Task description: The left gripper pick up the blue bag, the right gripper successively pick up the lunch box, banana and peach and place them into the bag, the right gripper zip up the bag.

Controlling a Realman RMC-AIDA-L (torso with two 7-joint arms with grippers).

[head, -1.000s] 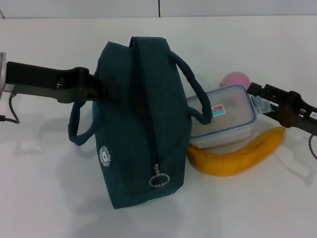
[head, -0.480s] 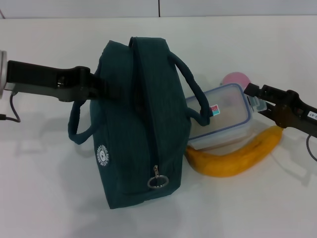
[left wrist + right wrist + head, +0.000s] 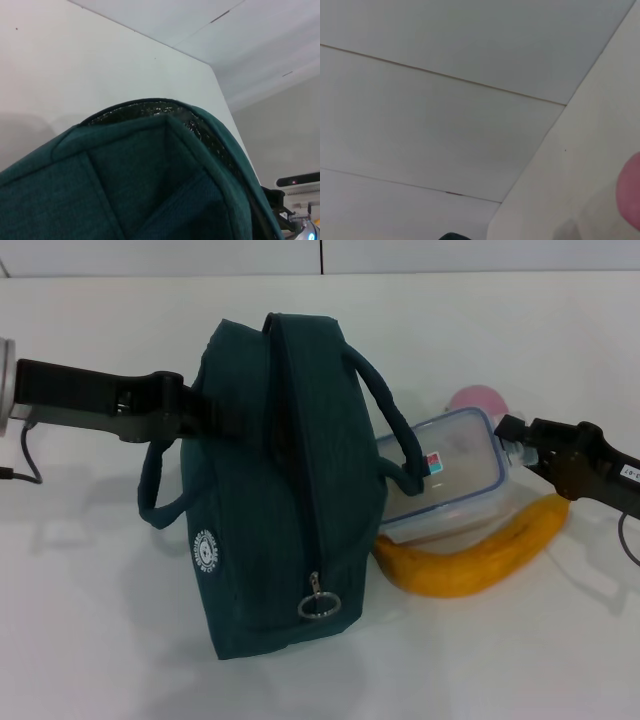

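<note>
Now blue bag point(image 3: 280, 480) shifted left, lunch box point(image 3: 450, 480) tilted

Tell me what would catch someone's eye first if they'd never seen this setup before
The big blue bag stands in the middle of the white table, with the left end effector pressed against its side by one handle. Right of it, the lunch box rests tilted on the banana, and the pink peach peeks out behind. The right end effector is at the lunch box's far corner.
</note>
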